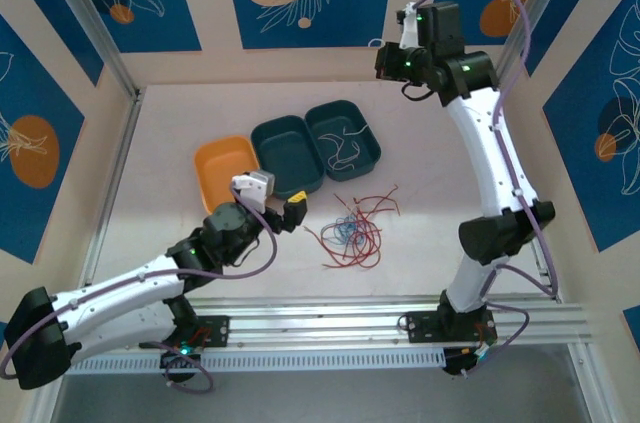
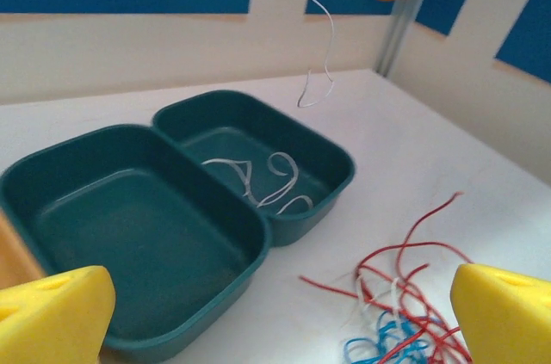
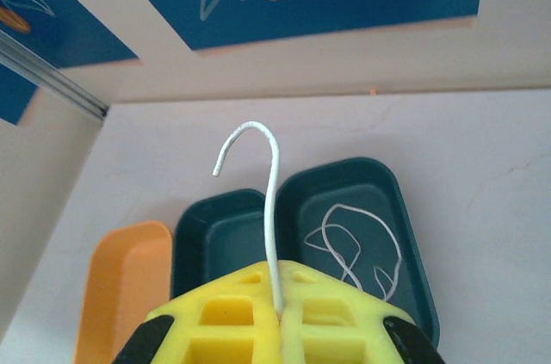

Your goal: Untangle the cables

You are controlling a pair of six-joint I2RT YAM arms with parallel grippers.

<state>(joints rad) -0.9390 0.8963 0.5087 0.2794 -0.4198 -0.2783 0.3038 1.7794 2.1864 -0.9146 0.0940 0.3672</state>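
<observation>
So the right gripper is on the move up high over the far right part of the table. Its yellow jaws are squeezed together on a white cable, which pokes up between them and hooks over at the tip. From the left wrist view you can see that cable dangling down in a wavy line. Its bottom end hangs somewhere around the far rim of the right teal tray, and I honestly can't tell if it touches anything. A second white cable is curled up inside that same tray. Right next to it, packed together in a row running leftward, are the middle teal tray and an orange tray. The tangle of cables is mostly red with some blue and a bit of white. It lies on the bare table toward the near edge, a little right of the middle, close to the trays but not touching them. The left gripper is well above the table just left of the tangle, jaws spread wide and empty, facing the teal trays.
</observation>
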